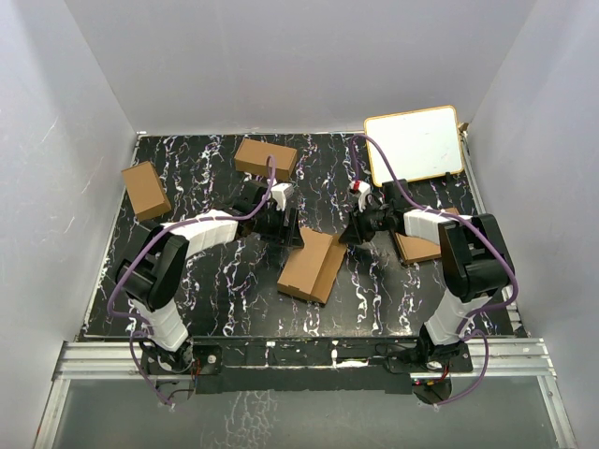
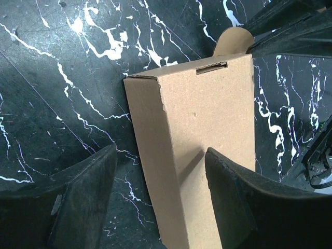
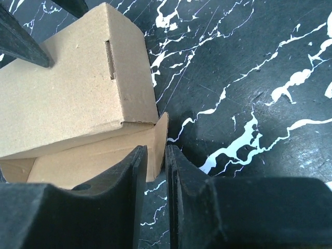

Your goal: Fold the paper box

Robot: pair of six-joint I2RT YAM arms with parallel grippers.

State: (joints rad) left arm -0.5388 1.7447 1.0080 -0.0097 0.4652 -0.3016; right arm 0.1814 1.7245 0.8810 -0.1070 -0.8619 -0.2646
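Left claw [image 1: 286,231]: top view, at 10 o'clock of box [image 1: 312,265], which lies flat at centre of bench [image 1: 374,299]; right claw [image 1: 349,234] at 1 o'clock. Left wrist: jaws open, straddling box's long edge. Right wrist: jaws closing on box's end flap.

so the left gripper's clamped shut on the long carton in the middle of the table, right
Not shut: the left gripper is at the paper box in the middle of the table, but its jaws stand open, one finger beside the carton and the other over its top face. The left wrist view shows this.
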